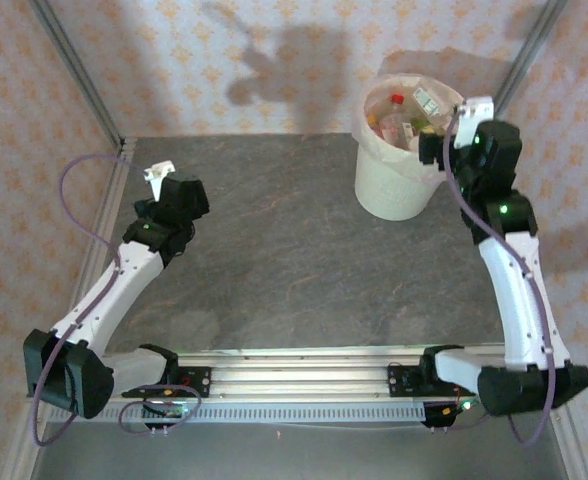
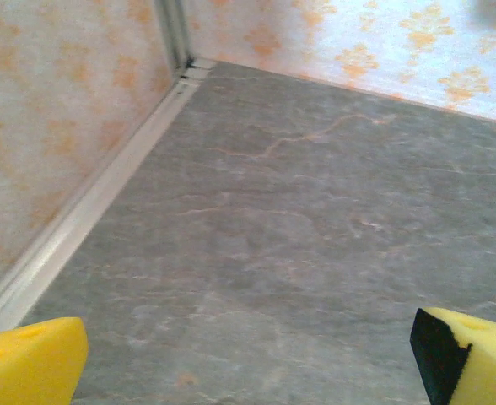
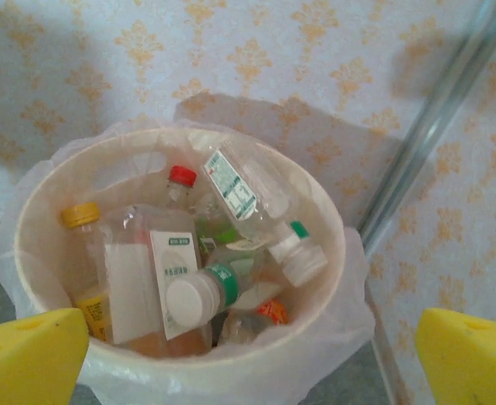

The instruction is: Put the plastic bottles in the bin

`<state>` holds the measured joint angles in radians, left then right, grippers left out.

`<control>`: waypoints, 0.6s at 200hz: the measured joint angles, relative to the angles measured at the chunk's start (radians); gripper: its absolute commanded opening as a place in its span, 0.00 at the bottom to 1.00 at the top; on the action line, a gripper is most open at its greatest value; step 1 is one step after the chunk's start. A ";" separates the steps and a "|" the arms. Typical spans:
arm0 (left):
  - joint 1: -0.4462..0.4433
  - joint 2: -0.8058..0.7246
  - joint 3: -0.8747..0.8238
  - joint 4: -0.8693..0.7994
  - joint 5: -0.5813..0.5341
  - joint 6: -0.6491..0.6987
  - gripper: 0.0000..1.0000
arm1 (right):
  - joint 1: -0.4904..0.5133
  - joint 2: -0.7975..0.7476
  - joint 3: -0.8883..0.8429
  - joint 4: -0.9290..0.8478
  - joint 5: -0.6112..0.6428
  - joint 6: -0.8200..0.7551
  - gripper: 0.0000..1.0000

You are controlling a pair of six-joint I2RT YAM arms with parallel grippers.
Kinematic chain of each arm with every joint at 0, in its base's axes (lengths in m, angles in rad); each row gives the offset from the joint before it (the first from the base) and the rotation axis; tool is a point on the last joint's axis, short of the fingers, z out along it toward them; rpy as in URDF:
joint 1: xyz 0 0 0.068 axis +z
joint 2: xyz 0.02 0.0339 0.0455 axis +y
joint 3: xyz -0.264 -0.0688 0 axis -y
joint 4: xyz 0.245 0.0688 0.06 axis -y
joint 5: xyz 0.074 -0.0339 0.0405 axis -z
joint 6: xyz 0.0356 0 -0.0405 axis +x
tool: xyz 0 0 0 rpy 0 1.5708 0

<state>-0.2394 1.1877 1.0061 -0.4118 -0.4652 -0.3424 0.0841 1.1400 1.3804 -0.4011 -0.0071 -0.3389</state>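
You are at the drop-off step, and by the look of it near the end of the job. Your right claw (image 3: 248, 359) hangs directly over the bin (image 1: 394, 190) at the far right of the table (image 1: 294, 260). Its yellow pads (image 3: 29, 354) are spread wide with nothing between them: released and empty. Below it the plastic bottles (image 3: 231, 253) lie heaped inside the lined bin. One has a red cap (image 3: 181, 175), one a yellow cap (image 3: 80, 215), and one with a white cap (image 3: 193, 297) lies on top. All of them sit below the rim.

Your left claw (image 2: 248, 363) is also released and carries nothing. It is held well above the grey table near the far left corner, well apart from the bin.

As far as the overhead view reaches, the table between the arms lies bare of bottles, so I judge the sorting done or very nearly so. For the next move, lift the right claw straight up and clear of the bag folded over the rim before you swing it back, so a pad does not snag the liner and tip the bin. Then check the table's edges and the ground near the arm bases for any stray bottle. If none turns up, bring both arms back to rest.
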 measured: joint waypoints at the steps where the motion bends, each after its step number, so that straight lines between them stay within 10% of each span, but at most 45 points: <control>1: 0.002 -0.002 -0.003 0.000 -0.002 0.001 1.00 | 0.000 -0.003 -0.007 0.003 0.002 0.002 0.99; 120: 0.216 -0.057 -0.398 0.367 0.039 0.154 1.00 | -0.010 -0.248 -0.780 0.436 0.338 0.280 0.99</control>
<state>-0.0231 1.1305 0.6079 -0.0448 -0.4263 -0.1886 0.0742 0.8921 0.5999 0.0353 0.3309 -0.0589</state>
